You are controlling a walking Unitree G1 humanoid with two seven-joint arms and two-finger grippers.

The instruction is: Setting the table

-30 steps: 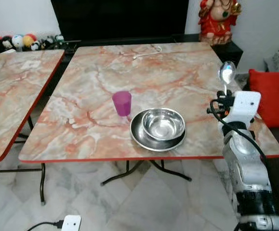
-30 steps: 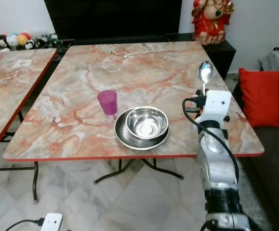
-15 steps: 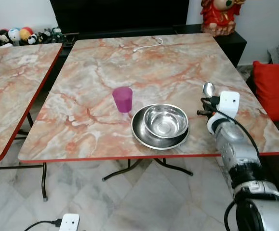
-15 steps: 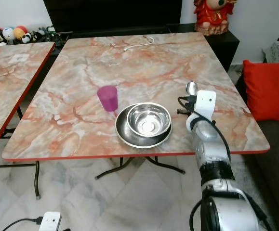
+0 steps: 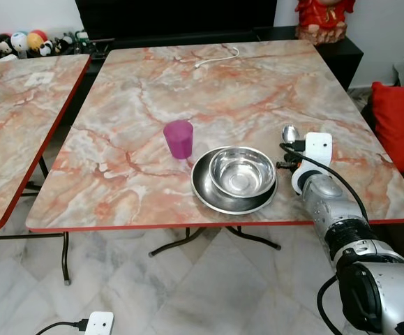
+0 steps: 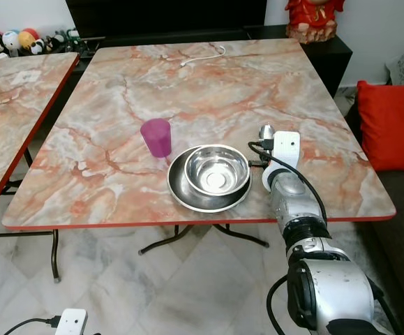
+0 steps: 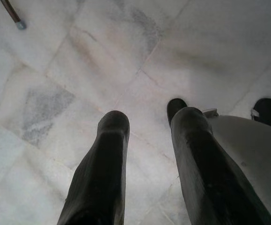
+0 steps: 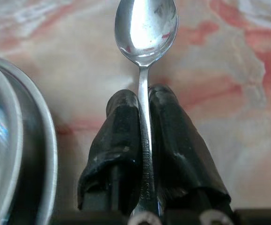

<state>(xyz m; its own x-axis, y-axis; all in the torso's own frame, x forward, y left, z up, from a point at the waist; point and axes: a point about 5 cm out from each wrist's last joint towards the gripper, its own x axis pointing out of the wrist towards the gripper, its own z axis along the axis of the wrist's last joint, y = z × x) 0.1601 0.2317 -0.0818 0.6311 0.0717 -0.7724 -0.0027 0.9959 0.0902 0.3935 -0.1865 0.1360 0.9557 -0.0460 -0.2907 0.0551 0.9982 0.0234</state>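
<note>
One spoon (image 8: 145, 28) beside stacked bowl (image 5: 241, 171)

Stamped lettering is showing on the spoon (image 8: 145, 70) handle between the jaws — too small and blurred for reading.

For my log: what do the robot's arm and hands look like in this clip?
The right arm is a silver, ribbed cylinder with a black joint collar near the shoulder, a white box-shaped wrist block and a thin black cable looping along it. The right hand and left hand each have two long, rounded black fingers with a matte, rubbery look.
</note>
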